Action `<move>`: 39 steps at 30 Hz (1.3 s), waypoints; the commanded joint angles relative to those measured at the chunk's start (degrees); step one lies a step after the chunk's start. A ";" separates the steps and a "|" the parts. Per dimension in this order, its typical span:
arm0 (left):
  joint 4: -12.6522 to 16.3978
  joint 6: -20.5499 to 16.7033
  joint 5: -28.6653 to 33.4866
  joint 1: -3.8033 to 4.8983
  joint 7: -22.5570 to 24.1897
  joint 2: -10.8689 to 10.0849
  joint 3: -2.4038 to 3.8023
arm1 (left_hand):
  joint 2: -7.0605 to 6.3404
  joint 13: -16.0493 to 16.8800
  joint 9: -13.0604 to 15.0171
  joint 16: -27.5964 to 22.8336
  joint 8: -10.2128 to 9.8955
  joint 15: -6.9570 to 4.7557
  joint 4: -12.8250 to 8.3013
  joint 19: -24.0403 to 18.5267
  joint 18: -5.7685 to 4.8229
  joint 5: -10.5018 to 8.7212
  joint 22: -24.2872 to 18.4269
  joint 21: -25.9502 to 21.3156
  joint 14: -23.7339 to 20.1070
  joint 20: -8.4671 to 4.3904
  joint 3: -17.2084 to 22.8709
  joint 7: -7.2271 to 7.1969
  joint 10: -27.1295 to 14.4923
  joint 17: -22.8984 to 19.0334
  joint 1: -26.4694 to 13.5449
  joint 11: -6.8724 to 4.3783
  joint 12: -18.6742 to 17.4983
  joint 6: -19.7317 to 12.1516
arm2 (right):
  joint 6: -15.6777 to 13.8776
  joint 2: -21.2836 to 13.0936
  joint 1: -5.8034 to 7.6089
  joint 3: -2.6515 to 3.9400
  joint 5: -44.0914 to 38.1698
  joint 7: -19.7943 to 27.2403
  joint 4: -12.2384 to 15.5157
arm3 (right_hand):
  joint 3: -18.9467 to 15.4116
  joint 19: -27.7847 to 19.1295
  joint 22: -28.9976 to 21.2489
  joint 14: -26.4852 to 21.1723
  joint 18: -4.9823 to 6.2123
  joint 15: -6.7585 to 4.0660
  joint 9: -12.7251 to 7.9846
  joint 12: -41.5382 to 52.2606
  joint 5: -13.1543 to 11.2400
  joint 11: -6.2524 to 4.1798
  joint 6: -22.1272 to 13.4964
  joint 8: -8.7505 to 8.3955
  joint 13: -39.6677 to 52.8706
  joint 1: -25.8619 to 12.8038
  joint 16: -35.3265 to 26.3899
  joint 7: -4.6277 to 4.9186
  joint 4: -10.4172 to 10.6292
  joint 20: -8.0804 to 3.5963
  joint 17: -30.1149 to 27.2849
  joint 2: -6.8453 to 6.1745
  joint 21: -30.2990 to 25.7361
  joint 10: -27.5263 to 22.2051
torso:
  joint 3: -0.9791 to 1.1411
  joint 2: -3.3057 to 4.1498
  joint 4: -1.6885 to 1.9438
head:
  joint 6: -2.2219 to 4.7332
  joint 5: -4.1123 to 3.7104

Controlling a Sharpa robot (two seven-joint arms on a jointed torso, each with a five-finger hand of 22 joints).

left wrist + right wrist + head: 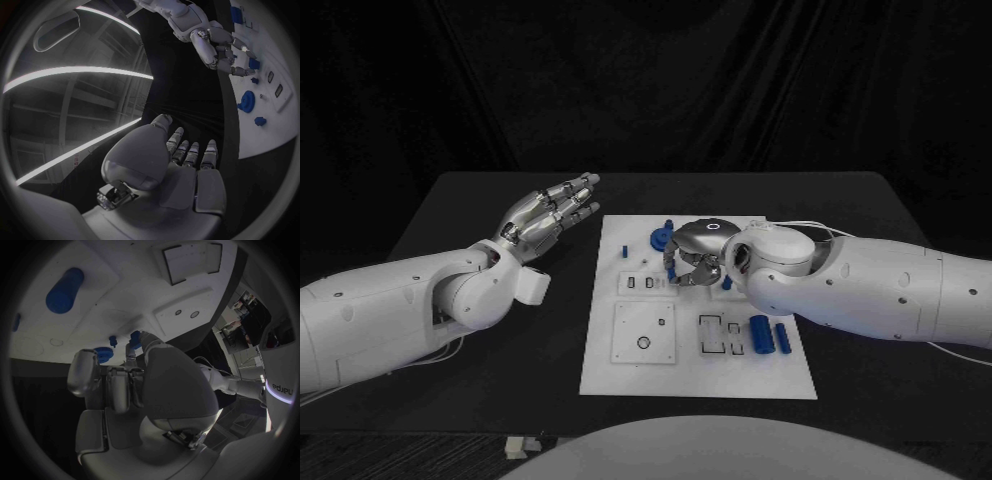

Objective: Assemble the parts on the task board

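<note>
The right robot hand [697, 255] is lowered over the white board [661, 375], its fingers curled around a small blue piece [134, 337]; whether the piece is pinched cannot be told. The piece should be lined up squarely before being pressed in. The left robot hand [548, 215] is held spread above the counter [488, 380], beside the board.

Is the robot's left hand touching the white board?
Apart. In the head view the silver left hand hangs open over the black table, with a dark gap before the white task board.
</note>
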 commanded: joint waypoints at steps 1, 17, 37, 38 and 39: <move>0.06 0.79 0.02 -0.09 0.61 0.10 0.06 | -0.15 0.10 0.08 0.13 0.39 0.38 0.03 0.00 0.63 0.27 0.05 0.26 -0.13 0.37 0.33 0.11 0.04 0.03 -0.02 0.44 0.31 0.06 | 0.40 0.26 -0.21 0.03 -0.50 -1.25 -0.29 | -0.07 -0.34 9.08 5.08 0.42 0.42 0.07 0.20 -0.40 0.44 -0.55 0.20 15.07 -0.59 -0.36 -0.01 -0.47 0.15 12.90 -0.07 -0.27 5.97 | -0.01 0.02 0.00 | -0.01 -0.05; 0.02 0.88 0.02 -0.22 0.59 0.04 0.06 | -0.14 0.08 0.07 0.12 0.38 0.37 0.00 -0.03 0.63 0.28 0.03 0.24 -0.14 0.34 0.46 0.09 0.00 0.02 -0.09 0.43 0.29 0.00 | 0.94 0.86 -0.60 0.03 -0.50 -0.77 -0.93 | -0.85 -0.37 9.02 5.04 0.50 0.39 0.26 0.20 -3.51 0.35 -1.67 0.28 15.07 -1.52 -0.49 -0.17 -0.83 0.20 12.75 -0.51 -0.70 5.97 | 0.00 0.00 0.01 | -0.01 -0.02; 0.01 0.93 0.02 -0.32 0.57 -0.01 0.06 | -0.14 0.08 0.07 0.12 0.38 0.37 0.00 -0.03 0.63 0.28 0.03 0.24 -0.14 0.34 0.46 0.09 0.00 0.02 -0.09 0.43 0.29 0.00 | 1.78 1.06 -0.63 0.03 -0.50 -0.26 -1.05 | -1.29 -0.47 8.93 4.94 0.58 0.37 -1.23 0.20 -6.32 0.33 -7.71 -2.25 15.07 -1.56 -0.73 -0.21 -1.11 0.18 12.48 -1.17 -1.49 5.97 | 0.01 0.00 0.00 | -0.01 0.05; 0.01 0.93 0.02 -0.33 0.57 -0.01 0.06 | -0.14 0.08 0.07 0.12 0.38 0.37 0.00 -0.03 0.63 0.28 0.03 0.24 -0.14 0.34 0.46 0.09 0.00 0.02 -0.09 0.43 0.29 0.00 | 1.79 1.07 -0.63 0.03 -0.50 -0.25 -1.06 | -1.29 -0.50 8.91 4.94 0.59 0.37 -1.24 0.20 -6.37 0.33 -7.68 -2.23 15.07 -1.59 -0.73 -0.19 -1.08 0.18 12.48 -1.14 -1.56 5.97 | 0.00 -0.01 -0.01 | -0.01 0.06; 0.01 0.93 0.02 -0.33 0.57 -0.01 0.06 | -0.14 0.08 0.07 0.12 0.38 0.37 0.00 -0.03 0.63 0.28 0.03 0.24 -0.14 0.34 0.46 0.09 0.00 0.02 -0.09 0.43 0.29 0.00 | 1.80 1.08 -0.63 0.03 -0.50 -0.24 -1.08 | -1.28 -0.50 8.91 4.93 0.59 0.38 -1.24 0.20 -6.43 0.35 -7.56 -2.16 15.07 -1.61 -0.75 -0.16 -1.05 0.18 12.46 -1.09 -1.56 5.97 | -0.01 -0.02 -0.01 | -0.01 0.06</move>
